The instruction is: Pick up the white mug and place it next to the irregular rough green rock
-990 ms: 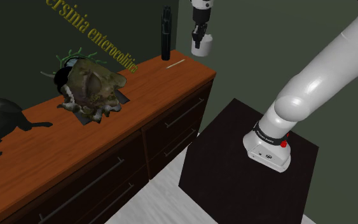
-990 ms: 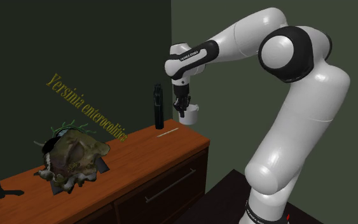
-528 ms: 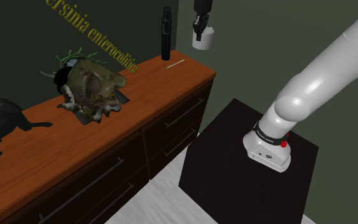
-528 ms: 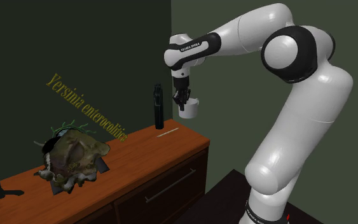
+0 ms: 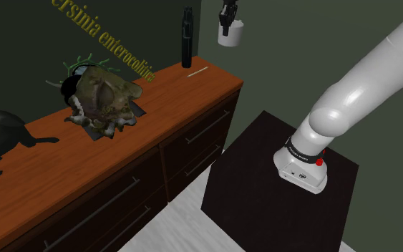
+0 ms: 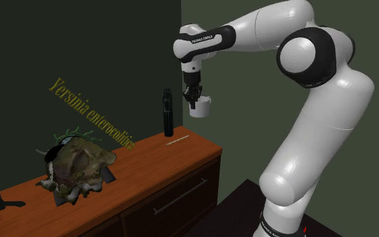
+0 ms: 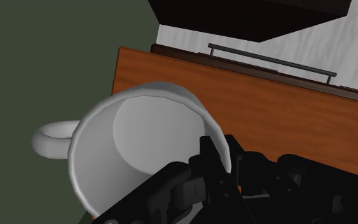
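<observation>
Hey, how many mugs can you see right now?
1. The white mug is clasped by the gripper, in the air above the wooden dresser's end, apart from the green rock. Something small could hide behind the rock.

mug: smooth, matt white | dresser: smooth reddish wood | rock: rough, mottled green

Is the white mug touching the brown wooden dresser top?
Apart. The second exterior view shows the white mug hanging from the black pincer, with wall visible between it and the dresser top.
</observation>
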